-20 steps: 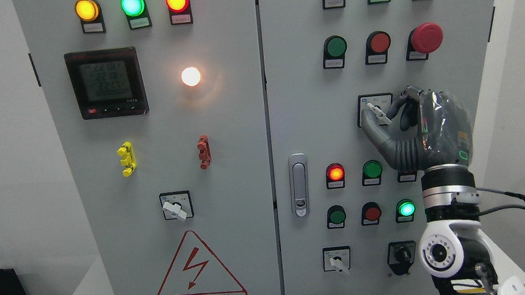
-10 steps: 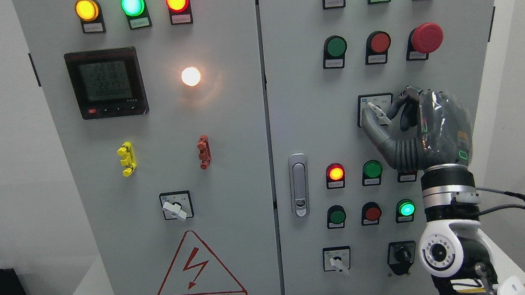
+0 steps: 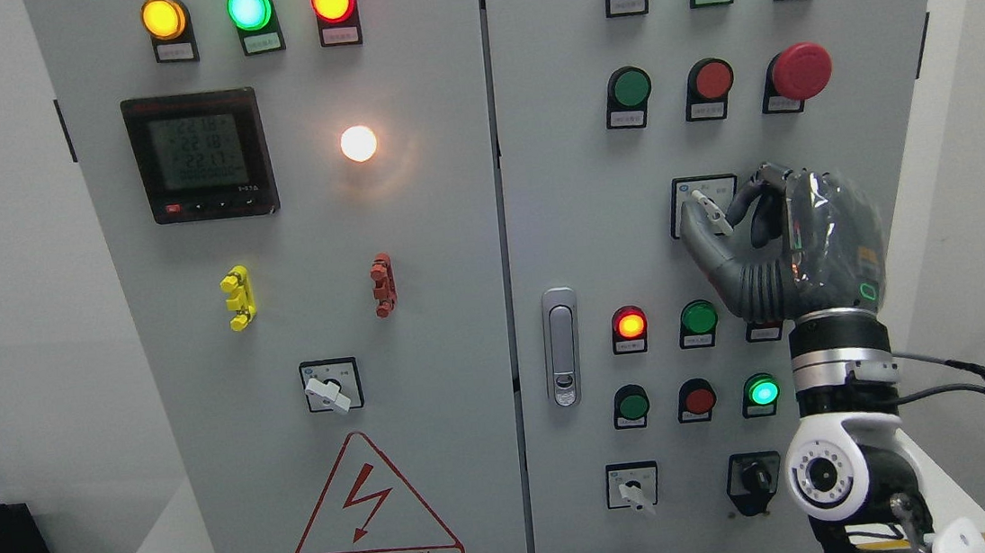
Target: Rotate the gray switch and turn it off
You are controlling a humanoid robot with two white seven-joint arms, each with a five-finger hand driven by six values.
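Right hand (image 3: 792,239) gripping gray switch (image 3: 708,209), pointing upper-left

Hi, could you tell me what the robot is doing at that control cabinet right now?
The robot's right hand is raised to the right door of the cabinet, with thumb and fingers closed around the lever of the gray switch under the red mushroom button. The lever points up and to the left. Several indicator lamps are lit. The left arm is not in view.
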